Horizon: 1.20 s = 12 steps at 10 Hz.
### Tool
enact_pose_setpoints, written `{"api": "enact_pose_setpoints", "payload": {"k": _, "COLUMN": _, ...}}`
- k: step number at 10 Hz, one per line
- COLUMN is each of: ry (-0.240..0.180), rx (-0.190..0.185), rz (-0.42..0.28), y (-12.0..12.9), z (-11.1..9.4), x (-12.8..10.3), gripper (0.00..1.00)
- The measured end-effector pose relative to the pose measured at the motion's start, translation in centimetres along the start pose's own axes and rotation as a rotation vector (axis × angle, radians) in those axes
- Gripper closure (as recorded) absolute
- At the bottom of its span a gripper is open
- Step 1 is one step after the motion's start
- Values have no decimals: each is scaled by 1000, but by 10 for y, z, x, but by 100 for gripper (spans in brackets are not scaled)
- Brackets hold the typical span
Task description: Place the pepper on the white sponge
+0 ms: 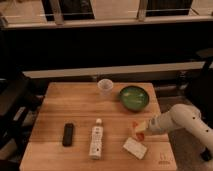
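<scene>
Near the table's right edge, the gripper was just beyond the white sponge.

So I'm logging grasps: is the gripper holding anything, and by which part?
The gripper is just above the white sponge; whether it grips anything, or where, cannot be told.
</scene>
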Motion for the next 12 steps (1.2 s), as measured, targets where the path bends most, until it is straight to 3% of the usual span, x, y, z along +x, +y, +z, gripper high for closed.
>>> {"api": "enact_pose_setpoints", "payload": {"k": 2, "ry": -3, "rx": -5, "rz": -4, "y": 2, "z": 0, "x": -1, "gripper": 84}}
{"api": "enact_pose_setpoints", "payload": {"k": 4, "ry": -37, "rx": -80, "rz": -84, "y": -5, "z": 7, "x": -14, "gripper": 100}}
{"api": "enact_pose_setpoints", "payload": {"k": 6, "ry": -68, "rx": -83, "rz": -144, "y": -7, "z": 15, "x": -26, "gripper": 100}}
{"api": "enact_pose_setpoints", "payload": {"k": 9, "ry": -106, "rx": -16, "rz": -234, "y": 3, "z": 20, "x": -44, "gripper": 100}}
{"api": "enact_pose_setpoints", "payload": {"k": 11, "ry": -118, "rx": 41, "rz": -250, "y": 13, "z": 20, "x": -48, "gripper": 86}}
{"api": "enact_pose_setpoints", "payload": {"k": 12, "ry": -120, "rx": 49, "rz": -247, "y": 17, "z": 19, "x": -49, "gripper": 79}}
